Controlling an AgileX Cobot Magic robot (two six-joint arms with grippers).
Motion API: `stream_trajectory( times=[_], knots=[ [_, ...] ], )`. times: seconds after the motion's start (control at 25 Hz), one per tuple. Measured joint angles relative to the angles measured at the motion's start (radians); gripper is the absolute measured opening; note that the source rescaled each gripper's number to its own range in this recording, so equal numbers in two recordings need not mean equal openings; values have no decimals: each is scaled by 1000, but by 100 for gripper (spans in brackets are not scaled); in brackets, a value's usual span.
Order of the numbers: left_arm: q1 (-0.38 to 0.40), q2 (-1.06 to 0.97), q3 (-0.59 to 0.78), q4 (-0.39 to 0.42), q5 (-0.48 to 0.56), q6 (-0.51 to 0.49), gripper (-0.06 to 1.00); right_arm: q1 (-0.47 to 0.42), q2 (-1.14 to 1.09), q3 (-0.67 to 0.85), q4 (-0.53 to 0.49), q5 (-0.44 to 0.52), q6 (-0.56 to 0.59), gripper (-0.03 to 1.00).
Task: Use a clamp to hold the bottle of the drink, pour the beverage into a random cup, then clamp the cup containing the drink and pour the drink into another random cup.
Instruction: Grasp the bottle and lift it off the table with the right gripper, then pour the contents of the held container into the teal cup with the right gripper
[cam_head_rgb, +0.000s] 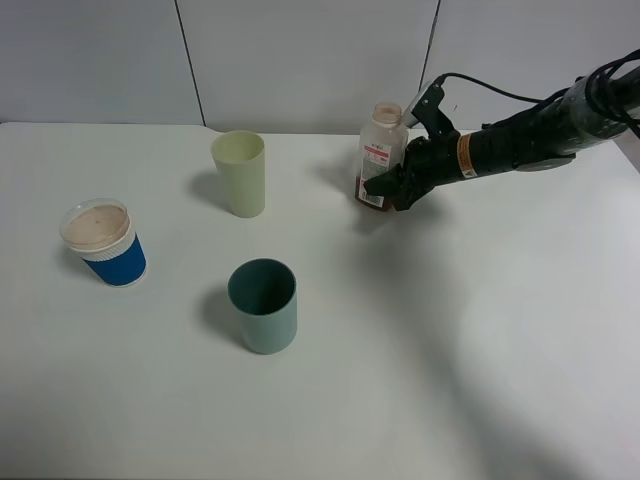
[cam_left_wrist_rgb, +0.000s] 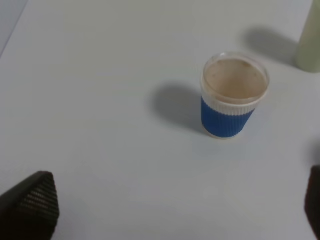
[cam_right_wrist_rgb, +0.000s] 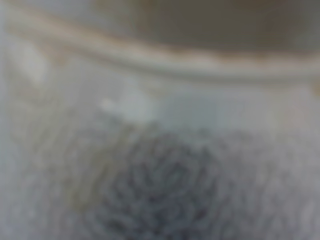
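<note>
On the white table (cam_head_rgb: 450, 350) the bottle (cam_head_rgb: 383, 150) stands upright towards the back, right of the middle, and the right gripper (cam_head_rgb: 384, 188) is pressed onto its lower part, the black fingers closed on both sides of it. The beverage (cam_head_rgb: 370, 197) shows as a dark brown layer at the bottom of the bottle, partly covered by the fingers. A black cable (cam_head_rgb: 500, 93) runs in a loop above the arm. To the left of the bottle, apart from it, stands the pale yellow-green tumbler (cam_head_rgb: 240, 172), tall and slightly tapered, with a matte surface. Nearer to the front is the teal tumbler (cam_head_rgb: 263, 305), plain and without a handle, dark inside. Far at the left stands the paper cup (cam_head_rgb: 103, 242), short, with a ribbed blue sleeve, a white band and a wide pale rim. Nothing lies between the bottle and the cups. The bottle is translucent plastic with a tan neck and a white label with red print. The right wrist view is only a blur of pale plastic, very close. The left gripper (cam_left_wrist_rgb: 172, 207) is spread wide above bare table, its textured black fingertips (cam_left_wrist_rgb: 30, 205) well apart, touching nothing.
</note>
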Motion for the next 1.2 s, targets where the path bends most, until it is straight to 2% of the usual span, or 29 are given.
stream_trajectory(
  times=[0.28,0.64,1.08,1.2],
  knots=[
    [0,0,1,0,0,0,100,0,0,0,10,0,0,4],
    [0,0,1,0,0,0,100,5,-65,1,73,28,3,3],
    [0,0,1,0,0,0,100,55,-161,1,91,43,86,2],
    [0,0,1,0,0,0,100,75,-164,1,126,46,89,2]
  ],
)
